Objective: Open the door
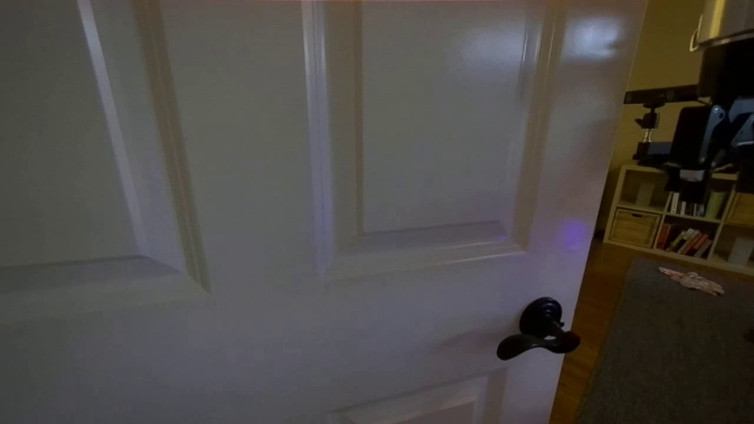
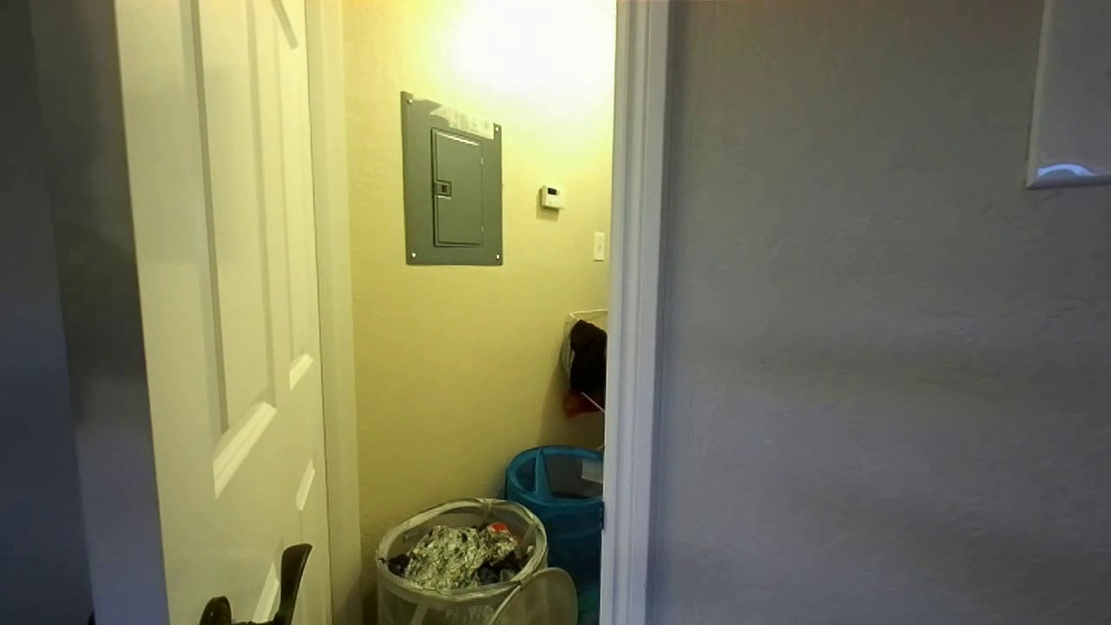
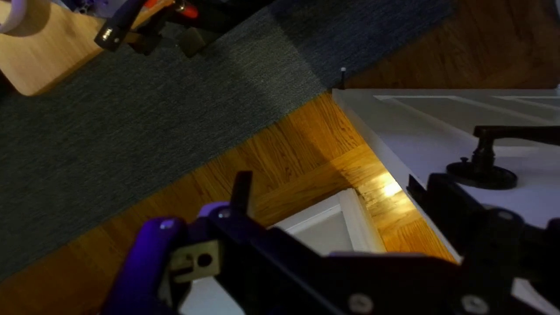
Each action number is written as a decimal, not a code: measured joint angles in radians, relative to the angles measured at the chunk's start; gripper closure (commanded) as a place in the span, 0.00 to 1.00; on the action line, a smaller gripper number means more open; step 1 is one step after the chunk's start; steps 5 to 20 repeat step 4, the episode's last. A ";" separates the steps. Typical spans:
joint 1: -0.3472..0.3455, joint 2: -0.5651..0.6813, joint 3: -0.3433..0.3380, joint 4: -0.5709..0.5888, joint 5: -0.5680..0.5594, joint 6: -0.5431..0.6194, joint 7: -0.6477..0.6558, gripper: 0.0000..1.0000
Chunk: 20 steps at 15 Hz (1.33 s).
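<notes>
Lever handle [image 3: 484, 157] lies at two to three o'clock from gripper [image 3: 332, 188]

In an exterior view, read left to right, the panelled door [image 1: 265, 212] comes first, then the handle close to the free edge [image 1: 574, 277], then the gripper toward two o'clock of the picture. From the gripper there, the handle bears between seven and eight o'clock; background shows between edge and gripper. In an exterior view the door stands at nine o'clock, angled from its frame, with a laundry hamper [image 2: 401, 597] and an electrical panel [image 2: 469, 187] visible through the gap.

Wrist view, left to right: grey carpet [image 3: 109, 153]; the nine-o'clock finger [image 3: 241, 188], seen against wood floor [image 3: 271, 153]; the free edge, running from eleven to five o'clock; the three-o'clock finger [image 3: 448, 192], overlapping that edge; the handle beyond. Jaws stand wide, nothing seen held. Contact with the door cannot be told. The lever's long axis runs nine to three, tip pointing away from the free edge and cut off by the border.

Assessment: door judged partly open, remaining swing unclear. The lever lies roughly along the closing line of the jaws, so grasping across it probably calls for a wrist turn; a push with one finger likely needs none.
</notes>
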 measured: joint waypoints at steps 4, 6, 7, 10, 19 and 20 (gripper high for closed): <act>-0.002 -0.033 0.000 -0.027 0.021 0.028 0.001 0.00; -0.002 -0.033 0.000 -0.027 0.021 0.028 0.001 0.00; -0.002 -0.033 0.000 -0.027 0.021 0.028 0.001 0.00; -0.002 -0.033 0.000 -0.027 0.021 0.028 0.001 0.00; -0.002 -0.033 0.000 -0.027 0.021 0.028 0.001 0.00; -0.002 -0.033 0.000 -0.027 0.021 0.028 0.001 0.00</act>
